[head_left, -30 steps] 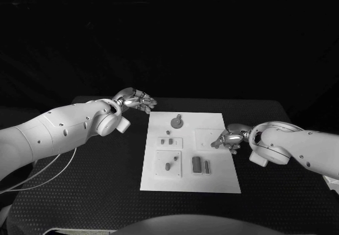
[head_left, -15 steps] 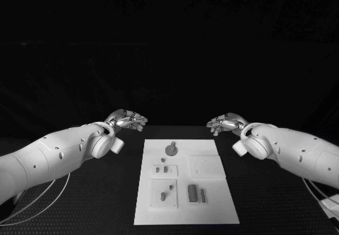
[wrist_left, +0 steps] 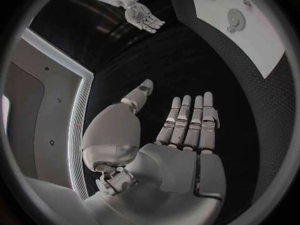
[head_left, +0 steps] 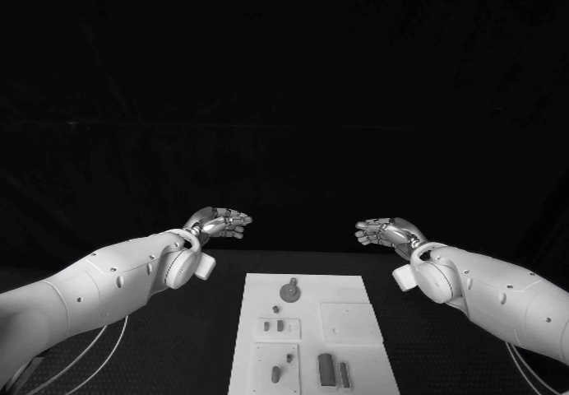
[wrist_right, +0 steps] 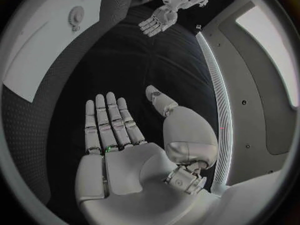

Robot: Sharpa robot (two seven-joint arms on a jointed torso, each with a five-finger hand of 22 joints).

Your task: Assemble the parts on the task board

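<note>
task board (head_left: 311,329) at 6 o'clock, grey parts (head_left: 325,368) on it; left hand (head_left: 219,223), right hand (head_left: 386,231) raised beyond, fingers straight, together, empty; risk: misjudged descent from height scatters loose parts.

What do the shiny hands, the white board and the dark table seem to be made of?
The left hand and right hand look like brushed metal: silvery with soft highlights, though metallic-coated plastic is possible. The task board looks like matte white plastic, flat with no glare. The table seems covered in a black textured mat; a fine dotted grain shows.
</note>
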